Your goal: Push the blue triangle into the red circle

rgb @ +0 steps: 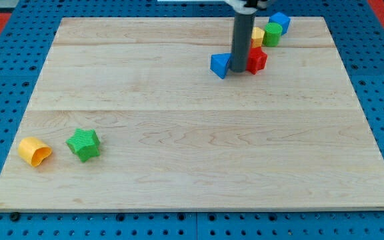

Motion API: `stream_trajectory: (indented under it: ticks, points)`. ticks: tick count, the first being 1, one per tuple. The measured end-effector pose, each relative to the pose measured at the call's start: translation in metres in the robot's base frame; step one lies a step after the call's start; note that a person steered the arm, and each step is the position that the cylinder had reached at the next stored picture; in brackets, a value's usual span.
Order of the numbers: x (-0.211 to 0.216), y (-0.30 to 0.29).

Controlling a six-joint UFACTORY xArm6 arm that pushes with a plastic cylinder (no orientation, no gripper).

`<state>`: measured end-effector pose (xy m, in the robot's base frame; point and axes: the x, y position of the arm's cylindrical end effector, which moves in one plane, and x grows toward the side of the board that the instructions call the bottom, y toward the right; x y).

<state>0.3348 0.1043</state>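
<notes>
Tip: the rod's tip (239, 71) stands between the blue triangle (220, 65) and the red block (257, 60), touching or nearly touching both; the triangle is at its 9 o'clock, the red block at its 3 o'clock.
Pincer: none on this arm, so no state can be told.
Blue triangle: on the table (192, 153) toward 12 o'clock, just beside the rod.
Red block: partly hidden by the rod; its shape is hard to make out, but it looks like a star; the likely target is another red piece, behind the rod beside the yellow block.
Progress: not done yet; the two blocks are close, kept apart by the rod alone.
Left: the tip must move around to the triangle's 8 o'clock side and push it toward 2 o'clock.
Others: green block (272, 33), yellow block (258, 35) and blue cube (280, 22) just beyond the red one; green star (84, 144) and yellow block (35, 151) far off at 8 o'clock.
</notes>
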Motion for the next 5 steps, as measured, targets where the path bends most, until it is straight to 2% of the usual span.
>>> stream_trajectory:
  ticks: [1, 2, 3, 4, 5]
  points:
    - [-0.042, 0.065]
    - [-0.024, 0.080]
    - [0.068, 0.063]
    - [0.097, -0.013]
    - [0.054, -0.047]
